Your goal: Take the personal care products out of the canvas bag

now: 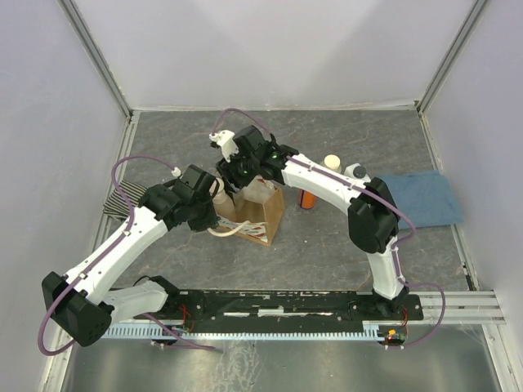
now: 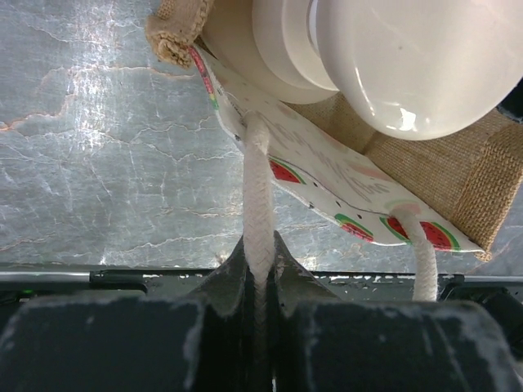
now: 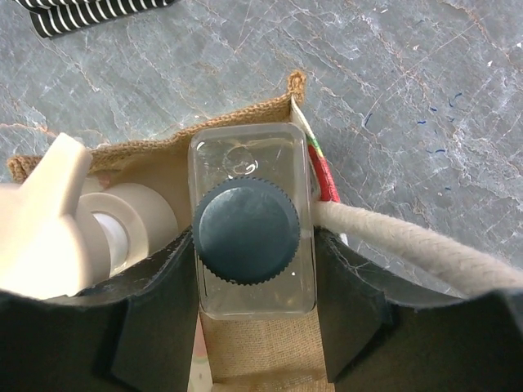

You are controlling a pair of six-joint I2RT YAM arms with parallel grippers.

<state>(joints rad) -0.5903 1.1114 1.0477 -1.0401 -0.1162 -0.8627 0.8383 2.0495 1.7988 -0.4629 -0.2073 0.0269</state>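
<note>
Grey stone-look table (image 1: 327,245), top view, carries the canvas bag (image 1: 260,214) beneath both arms; left wrist view, left gripper (image 2: 259,257) clamped fully closed on the bag's rope handle (image 2: 257,180); right wrist view, right gripper (image 3: 255,261) partly open, jaws against both sides of the black-capped bottle (image 3: 245,231) standing inside the bag.

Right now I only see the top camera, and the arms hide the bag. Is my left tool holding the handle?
Observer: Yes. The left wrist view shows the left tool shut on one cream rope handle.
Operator: What is my right tool doing?
Observer: The right tool has its fingers against both sides of a clear bottle with a dark cap, which sits in the canvas bag.
Operator: Is anything else in there?
Observer: A cream pump bottle stands right beside that bottle, inside the bag.
</note>
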